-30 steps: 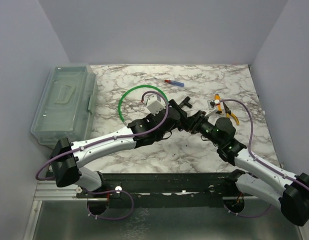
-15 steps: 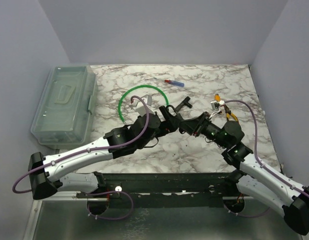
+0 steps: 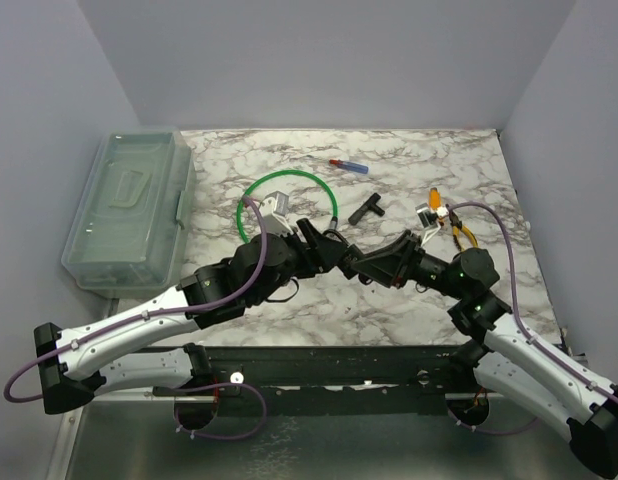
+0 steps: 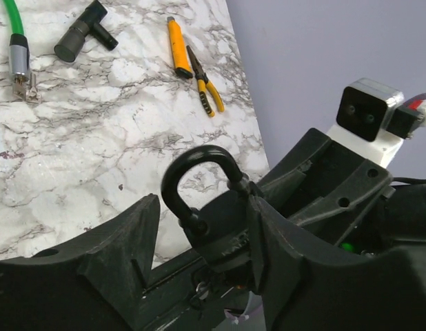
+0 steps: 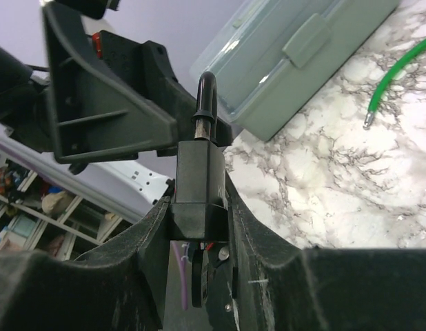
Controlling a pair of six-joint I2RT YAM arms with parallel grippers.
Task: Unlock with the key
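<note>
Meeting above the near middle of the marble table (image 3: 409, 160), the two grippers stand nose to nose. The right gripper (image 5: 198, 214) has the black padlock (image 5: 199, 165) pinched by its body between both fingers, with the shackle (image 4: 199, 153) pointing toward the left arm. The left gripper (image 4: 199, 214) is placed around the shackle end with its jaws apart. One finger looks pressed against the lock, the other stands off with a gap, so it has no grip on it.

Around them on the table lie several things, all well apart from the grippers:
- a green cable (image 4: 11, 21) in a loop, its metal plug on the marble
- a black T-shaped piece (image 3: 366, 209) just beside the cable's end
- an orange-handled tool (image 4: 178, 48) and yellow-handled pliers (image 4: 203, 86) near the right edge
- a small red and blue thing (image 3: 349, 166) at the far side
- a clear plastic box (image 3: 129, 200) with its lid on, at the left edge

From the top camera the padlock is almost lost among the black fingers. In the left wrist view its lower body is covered by the fingers. Under the lock, in the right wrist view, a dark flat part shows, but I cannot tell if this is the key.
</note>
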